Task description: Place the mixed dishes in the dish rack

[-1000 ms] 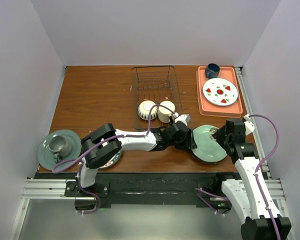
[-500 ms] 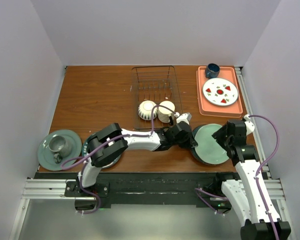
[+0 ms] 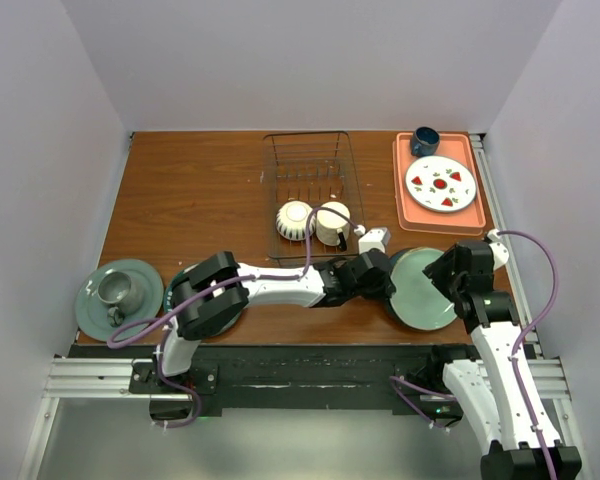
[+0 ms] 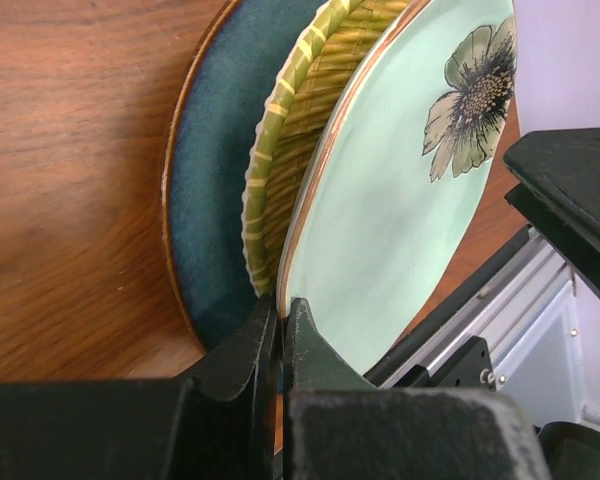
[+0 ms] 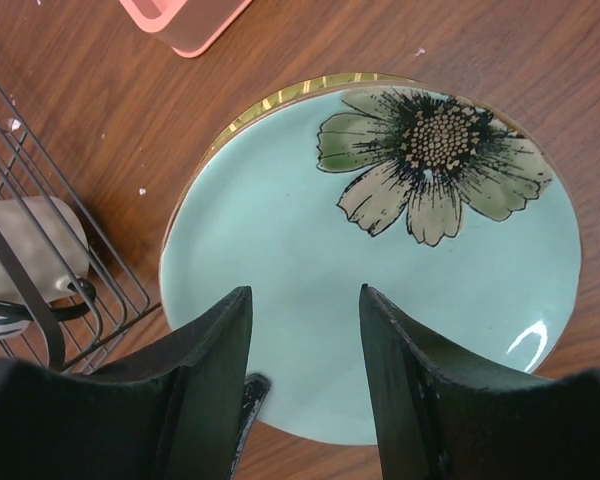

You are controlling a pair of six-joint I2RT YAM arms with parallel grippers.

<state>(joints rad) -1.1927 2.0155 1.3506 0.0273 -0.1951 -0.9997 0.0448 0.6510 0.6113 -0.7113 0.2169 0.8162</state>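
Note:
The pale green flower-marked plate (image 3: 425, 290) lies at the front right of the table and fills the right wrist view (image 5: 400, 260). My left gripper (image 3: 380, 280) is shut on its left rim (image 4: 282, 305), and the plate (image 4: 400, 200) stands tilted up off a yellow-green woven plate (image 4: 300, 120) and a dark blue plate (image 4: 215, 200). My right gripper (image 3: 445, 272) is open just above the plate's face (image 5: 305, 292). The wire dish rack (image 3: 310, 170) holds the striped bowl (image 3: 294, 220) and the cream mug (image 3: 332, 222) at its near end.
An orange tray (image 3: 405, 195) at back right carries a strawberry plate (image 3: 441, 183) and a blue mug (image 3: 425, 140). A grey-green plate with a metal cup (image 3: 115, 290) sits front left. Another plate (image 3: 168, 292) is mostly hidden under my left arm.
My left gripper has shifted a little nearer and to the right at the green plate's left rim. The plate's left edge has come up off the stack. The right gripper has barely moved.

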